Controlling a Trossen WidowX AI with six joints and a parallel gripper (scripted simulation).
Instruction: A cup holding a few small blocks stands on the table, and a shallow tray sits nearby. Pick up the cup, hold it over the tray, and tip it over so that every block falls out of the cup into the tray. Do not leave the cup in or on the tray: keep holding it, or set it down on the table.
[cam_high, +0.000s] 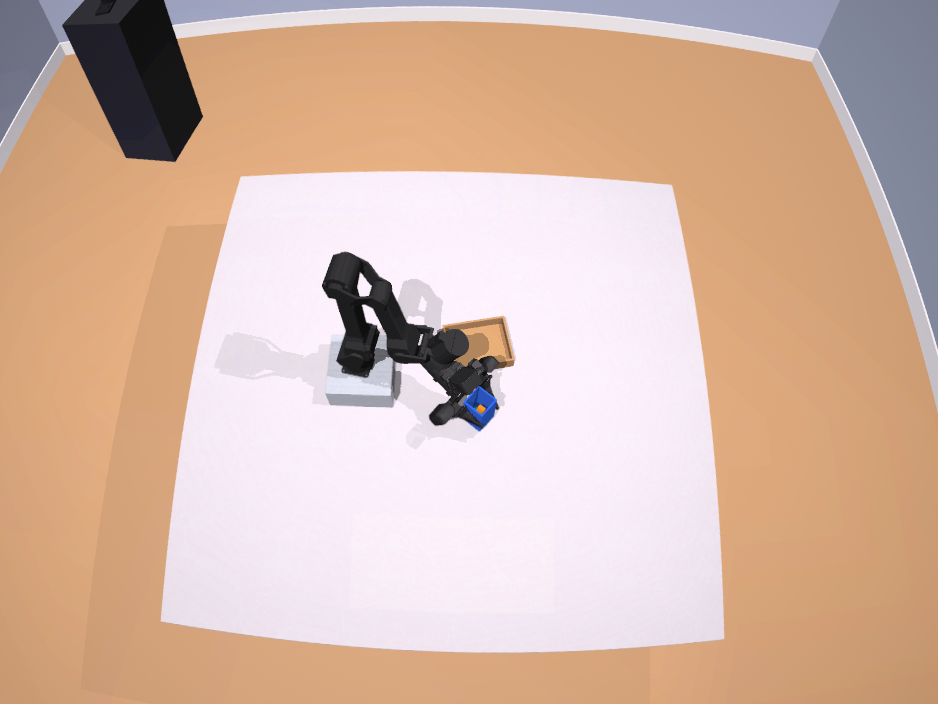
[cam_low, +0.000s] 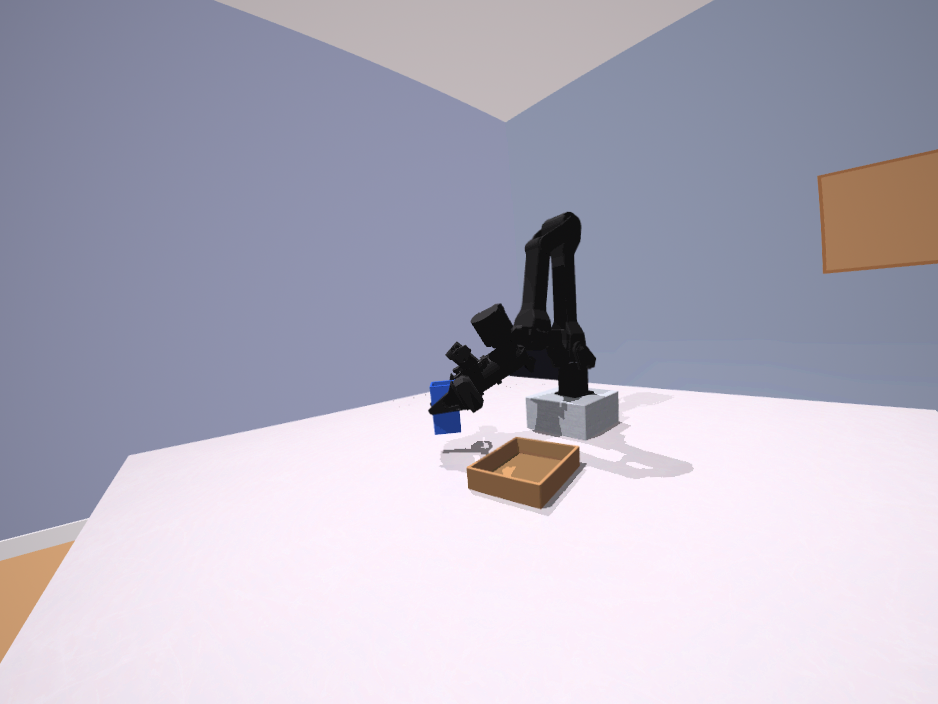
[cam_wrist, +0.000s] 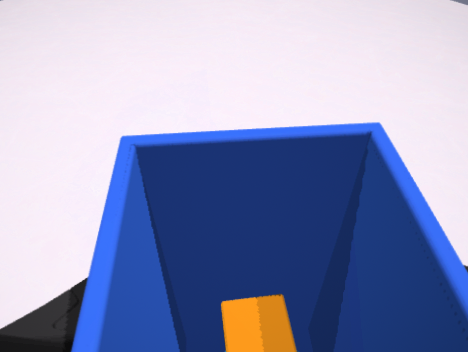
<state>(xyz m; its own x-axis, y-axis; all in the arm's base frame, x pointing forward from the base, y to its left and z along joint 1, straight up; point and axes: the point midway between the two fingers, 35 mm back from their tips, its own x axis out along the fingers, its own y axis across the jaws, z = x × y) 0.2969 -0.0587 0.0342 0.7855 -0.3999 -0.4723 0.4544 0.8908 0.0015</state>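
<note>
The blue square cup is upright and held a little above the table, its shadow apart below it. My gripper is shut on the cup, one finger on each side of it. An orange block lies inside the cup; the wrist view cuts off the near part of the cup's inside, so other blocks may be hidden. The shallow orange-brown tray sits beside the cup, not under it. No blocks show in it. The arm covers part of it in the top view.
The arm stands on a pale grey base block. The tray lies close to the gripper, with its walls raised above the white table. A tall black cabinet stands on the floor beyond the table.
</note>
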